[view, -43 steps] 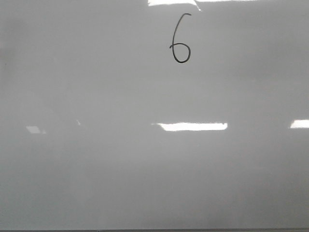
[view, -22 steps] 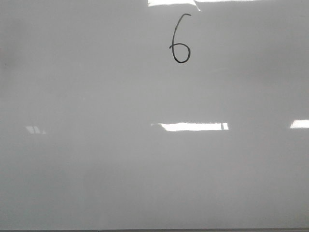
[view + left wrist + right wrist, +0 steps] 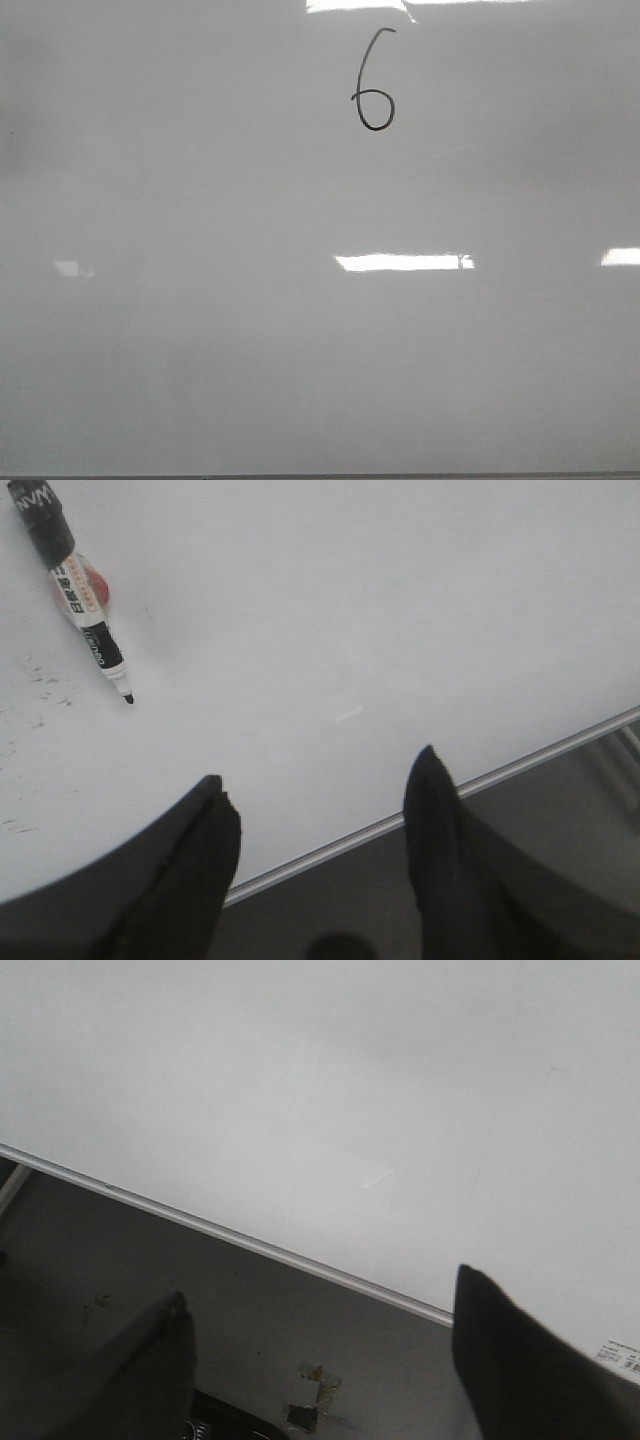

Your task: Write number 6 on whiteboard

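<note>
A thin black number 6 [image 3: 374, 82] is drawn near the far middle of the whiteboard [image 3: 250, 350], which fills the front view. Neither arm shows in that view. In the left wrist view a black-capped marker [image 3: 75, 590] lies flat on the whiteboard [image 3: 380, 600], tip bare, well away from my left gripper [image 3: 320, 775], which is open and empty over the board's metal edge [image 3: 420, 808]. My right gripper [image 3: 320, 1295] is open and empty too, hanging over the board's edge [image 3: 250, 1242] and the dark surface beside it.
Bright light reflections [image 3: 400, 262] lie across the board. Small black smudges [image 3: 40, 685] mark the board near the marker. Beyond the board's edge is a dark grey surface [image 3: 150, 1250] with a scrap of torn tape [image 3: 310, 1395].
The number and the board are unchanged. Only a faint reflection near the bright strip has shifted slightly to the right.
</note>
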{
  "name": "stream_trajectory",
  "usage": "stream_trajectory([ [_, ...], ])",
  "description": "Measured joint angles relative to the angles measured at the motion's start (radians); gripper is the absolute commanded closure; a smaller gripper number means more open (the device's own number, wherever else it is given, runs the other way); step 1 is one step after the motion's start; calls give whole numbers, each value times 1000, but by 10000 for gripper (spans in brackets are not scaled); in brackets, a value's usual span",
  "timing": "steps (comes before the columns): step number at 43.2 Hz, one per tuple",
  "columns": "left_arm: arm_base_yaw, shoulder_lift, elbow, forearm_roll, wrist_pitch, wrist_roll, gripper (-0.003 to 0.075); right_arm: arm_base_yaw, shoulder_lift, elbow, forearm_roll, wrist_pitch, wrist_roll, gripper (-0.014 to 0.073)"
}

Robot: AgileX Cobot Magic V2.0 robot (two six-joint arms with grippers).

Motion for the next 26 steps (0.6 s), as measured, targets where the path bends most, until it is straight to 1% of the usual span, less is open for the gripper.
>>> stream_trajectory([
  [4,0,0,0,0,-4,0,580,0,0,0,0,0,0,365],
  [7,0,0,0,0,-7,0,645,0,0,0,0,-1,0,482],
  [11,0,0,0,0,-11,0,722,0,0,0,0,-2,0,606],
  [13,0,0,0,0,-13,0,740,0,0,0,0,-2,0,659],
  [26,0,0,0,8,-15,2,741,0,0,0,0,-7,-2,662],
])
